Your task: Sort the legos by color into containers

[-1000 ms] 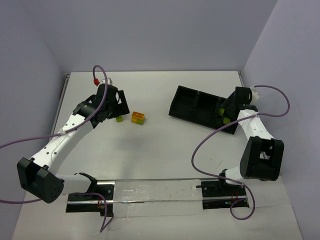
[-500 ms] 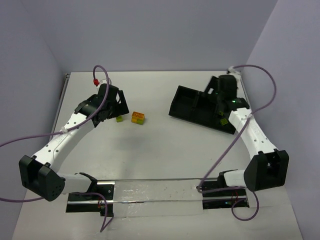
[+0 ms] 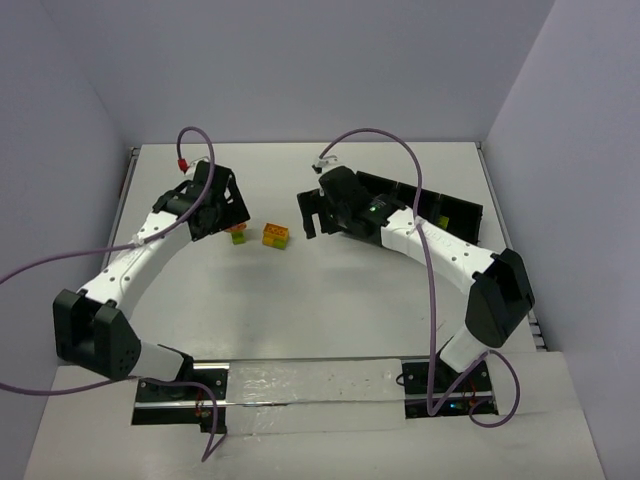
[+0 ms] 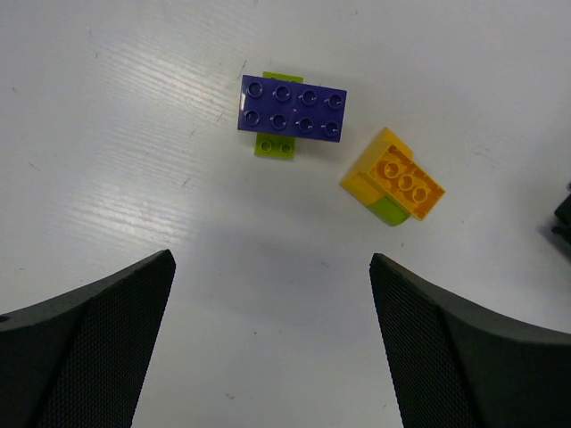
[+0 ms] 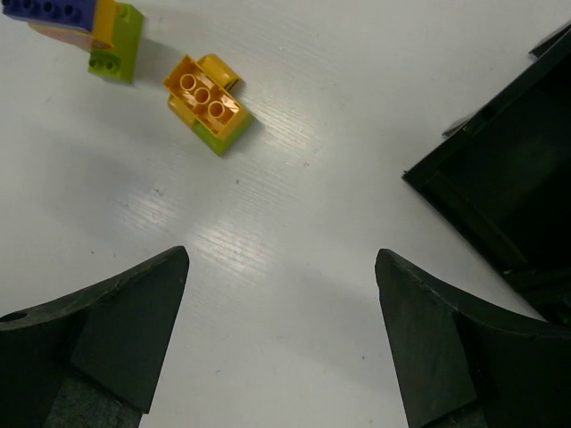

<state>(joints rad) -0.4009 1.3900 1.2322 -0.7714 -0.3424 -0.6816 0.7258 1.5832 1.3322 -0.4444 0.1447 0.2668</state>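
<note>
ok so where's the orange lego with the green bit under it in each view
Top external: the orange lego sits just left of centre.
Left wrist: orange lego right of centre, upper half.
Right wrist: orange lego upper left.
Shared landmark: the lime green brick of the neighbouring stack.

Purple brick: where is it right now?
Left wrist view, upper centre: the purple brick sits on an orange brick on a lime brick, just left of the orange-yellow brick, ahead of the open left gripper.

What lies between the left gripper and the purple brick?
Only bare white table. In the left wrist view, nothing sits between the open left gripper and the purple brick.
</note>
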